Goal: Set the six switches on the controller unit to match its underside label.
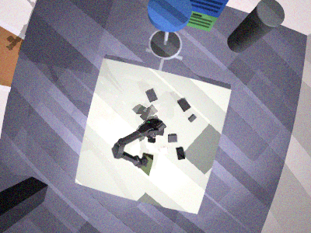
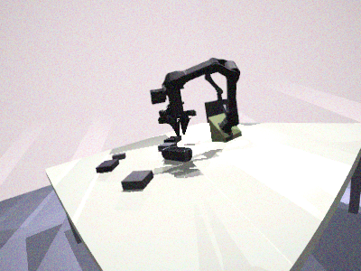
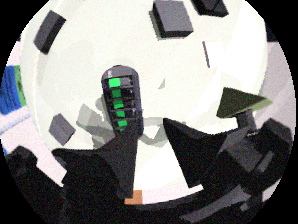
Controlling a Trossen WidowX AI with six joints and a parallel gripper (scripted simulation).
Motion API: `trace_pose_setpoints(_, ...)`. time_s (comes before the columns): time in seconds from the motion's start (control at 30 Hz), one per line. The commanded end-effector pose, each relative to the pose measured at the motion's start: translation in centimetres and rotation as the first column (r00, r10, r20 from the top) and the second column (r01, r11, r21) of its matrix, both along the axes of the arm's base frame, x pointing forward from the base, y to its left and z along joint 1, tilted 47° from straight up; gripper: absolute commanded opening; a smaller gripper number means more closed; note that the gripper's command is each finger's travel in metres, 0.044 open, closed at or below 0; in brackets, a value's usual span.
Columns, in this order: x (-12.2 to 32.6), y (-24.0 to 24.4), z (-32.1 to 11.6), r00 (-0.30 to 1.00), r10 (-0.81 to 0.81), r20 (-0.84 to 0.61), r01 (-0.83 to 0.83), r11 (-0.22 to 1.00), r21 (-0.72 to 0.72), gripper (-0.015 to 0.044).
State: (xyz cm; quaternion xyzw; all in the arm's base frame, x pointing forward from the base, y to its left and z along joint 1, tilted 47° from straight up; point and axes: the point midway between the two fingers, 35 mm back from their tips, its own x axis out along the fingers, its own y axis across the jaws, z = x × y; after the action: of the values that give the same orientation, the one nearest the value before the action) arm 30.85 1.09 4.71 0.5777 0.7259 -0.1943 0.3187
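The dark grey controller unit (image 2: 177, 154) (image 3: 138, 102) sits on its base on the bench, with its switches facing up. In the wrist view several rockers show green on their left side and dark on their right; the topmost green is brightest. The near end of the unit is hidden behind a finger, so not all six switches show. The underside label is out of sight. My gripper (image 2: 181, 134) (image 3: 150, 122) is partly open and empty, pointing down just above the unit, with one finger overlapping its near end in the wrist view. In the top view the arm hides the unit.
Dark slabs (image 1: 152, 95) (image 1: 183, 104) (image 2: 137, 180) (image 3: 172, 19) and a smaller block (image 1: 192, 117) (image 2: 119, 156) lie around on the white bench (image 1: 117, 175) (image 2: 253, 203). Other dark modules (image 1: 172, 137) (image 1: 180, 153) lie nearby. An olive wedge-shaped block (image 2: 217, 128) (image 3: 237, 102) stands by the arm's base.
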Motion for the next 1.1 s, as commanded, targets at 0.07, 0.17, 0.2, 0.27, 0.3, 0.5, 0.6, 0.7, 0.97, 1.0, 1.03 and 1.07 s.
trace_pose_setpoints(0.07, 0.15, -0.83, 0.83, 1.000, 0.004, 0.004, -0.004, 1.000, -0.003, 0.0263)
trace_pose_setpoints(0.17, 0.15, -0.83, 0.83, 1.000, 0.004, 0.004, -0.004, 1.000, -0.003, 0.0184)
trace_pose_setpoints(0.2, 0.15, -0.83, 0.83, 1.000, 0.004, 0.004, -0.004, 1.000, -0.003, 0.0157)
trace_pose_setpoints(0.27, 0.15, -0.83, 0.83, 1.000, 0.004, 0.004, -0.004, 1.000, -0.003, 0.0105)
trace_pose_setpoints(0.3, 0.15, -0.83, 0.83, 1.000, 0.004, 0.004, -0.004, 1.000, -0.003, 0.0079)
trace_pose_setpoints(0.5, 0.15, -0.83, 0.83, 1.000, 0.004, 0.004, -0.004, 1.000, -0.003, 0.0000)
trace_pose_setpoints(0.6, 0.15, -0.83, 0.83, 1.000, 0.004, 0.004, -0.004, 1.000, -0.003, 0.0000)
trace_pose_setpoints(0.7, 0.15, -0.83, 0.83, 1.000, 0.004, 0.004, -0.004, 1.000, -0.003, 0.0000)
trace_pose_setpoints(0.97, 0.12, -0.72, 0.79, 1.000, 0.002, 0.000, -0.002, 1.000, 0.000, 0.0131)
trace_pose_setpoints(1.0, 0.12, -0.72, 0.79, 1.000, 0.002, 0.000, -0.002, 1.000, 0.000, 0.0157)
trace_pose_setpoints(1.03, 0.12, -0.72, 0.79, 1.000, 0.002, 0.000, -0.002, 1.000, 0.000, 0.0184)
trace_pose_setpoints(1.07, 0.12, -0.72, 0.79, 1.000, 0.002, 0.000, -0.002, 1.000, 0.000, 0.0210)
